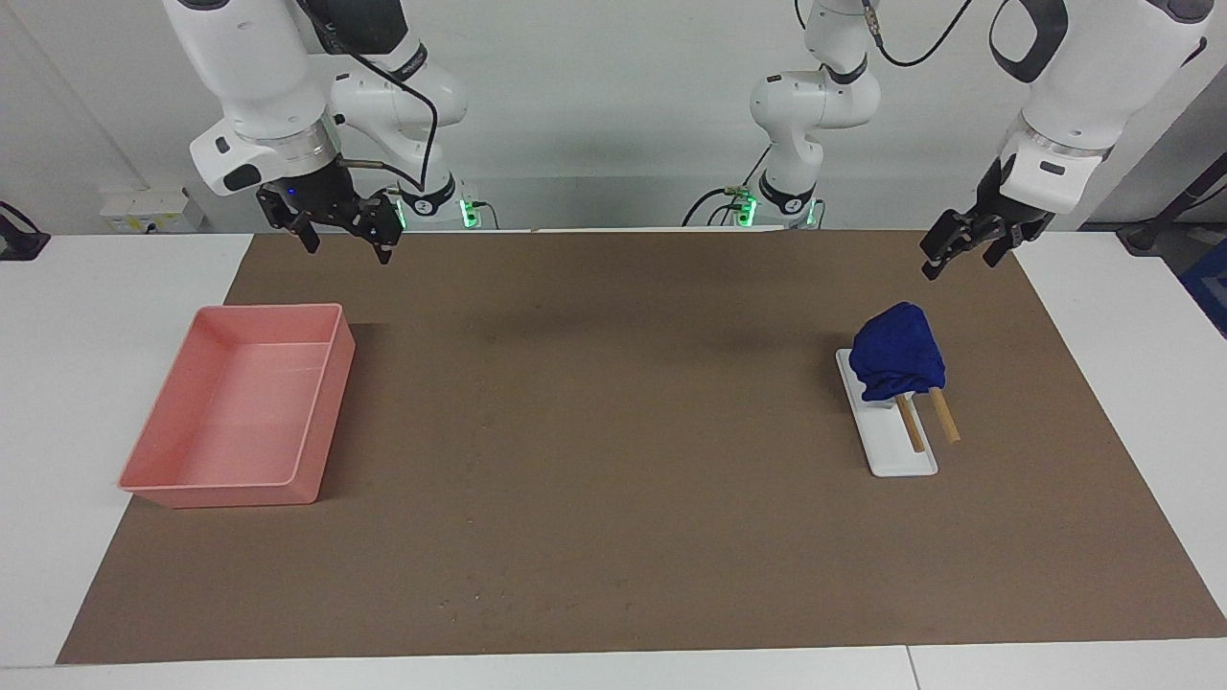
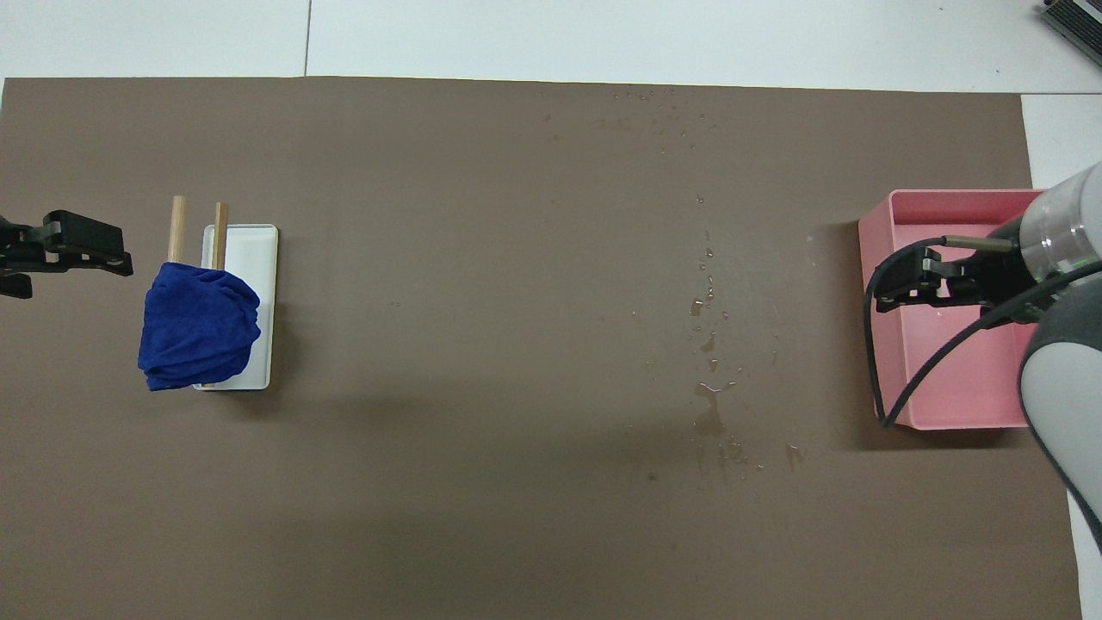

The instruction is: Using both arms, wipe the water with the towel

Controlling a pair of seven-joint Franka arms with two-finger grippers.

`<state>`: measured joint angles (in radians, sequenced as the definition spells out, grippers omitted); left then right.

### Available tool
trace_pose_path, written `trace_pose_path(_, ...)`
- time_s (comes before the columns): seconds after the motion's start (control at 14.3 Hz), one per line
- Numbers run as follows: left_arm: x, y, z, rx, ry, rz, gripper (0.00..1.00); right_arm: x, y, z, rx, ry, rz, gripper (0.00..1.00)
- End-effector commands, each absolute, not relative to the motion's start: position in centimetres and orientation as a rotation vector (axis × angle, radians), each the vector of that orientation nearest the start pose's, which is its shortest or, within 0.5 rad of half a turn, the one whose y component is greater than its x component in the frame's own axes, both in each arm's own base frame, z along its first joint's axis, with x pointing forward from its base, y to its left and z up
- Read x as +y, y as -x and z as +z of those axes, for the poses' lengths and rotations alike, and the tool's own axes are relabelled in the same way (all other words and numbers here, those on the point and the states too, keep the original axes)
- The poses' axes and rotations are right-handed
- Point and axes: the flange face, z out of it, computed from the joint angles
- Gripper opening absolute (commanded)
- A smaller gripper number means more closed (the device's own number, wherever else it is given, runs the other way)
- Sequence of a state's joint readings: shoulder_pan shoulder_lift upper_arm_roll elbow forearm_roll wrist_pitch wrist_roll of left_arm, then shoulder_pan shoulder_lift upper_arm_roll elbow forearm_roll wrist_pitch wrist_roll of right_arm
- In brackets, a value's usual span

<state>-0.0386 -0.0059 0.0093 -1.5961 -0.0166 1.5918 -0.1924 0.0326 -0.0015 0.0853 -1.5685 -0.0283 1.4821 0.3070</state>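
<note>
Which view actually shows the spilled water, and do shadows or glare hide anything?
Overhead view: the water shows as dark patches and shiny droplets on the brown mat. Facing view: barely readable there; soft arm shadows on the mat, nothing hidden, and the towel is evenly lit.

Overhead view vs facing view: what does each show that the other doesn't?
Only the overhead view shows the spilled water droplets and small puddles on the brown mat, between the rack and the tray.

Only the facing view shows both white arms whole, their bases, and the grippers raised off the table: the left gripper above the mat near the towel, the right gripper above the pink tray.

Both show the deep-blue bundled towel draped on the white rack with wooden rods, and the pink rectangular tray.
</note>
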Motion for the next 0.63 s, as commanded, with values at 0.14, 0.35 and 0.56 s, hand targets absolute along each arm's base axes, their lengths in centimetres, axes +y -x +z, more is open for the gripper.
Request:
trace_pose_path(0.14, -1.1, -54.2, 61.9, -0.290, 3.154, 0.012, 1.00, 5.6, -54.1, 62.1, 0.281, 3.174, 0.137, 1.00)
trace_pose_path(0.35, -0.4, -53.9, 60.9, -0.325, 3.152, 0.002, 1.00, 5.6, -54.1, 62.1, 0.281, 3.174, 0.137, 1.00)
trace_pose_path(0.56, 1.5, -53.0, 57.5, -0.400, 3.150, -0.163, 1.00, 5.6, -54.1, 62.1, 0.281, 3.174, 0.137, 1.00)
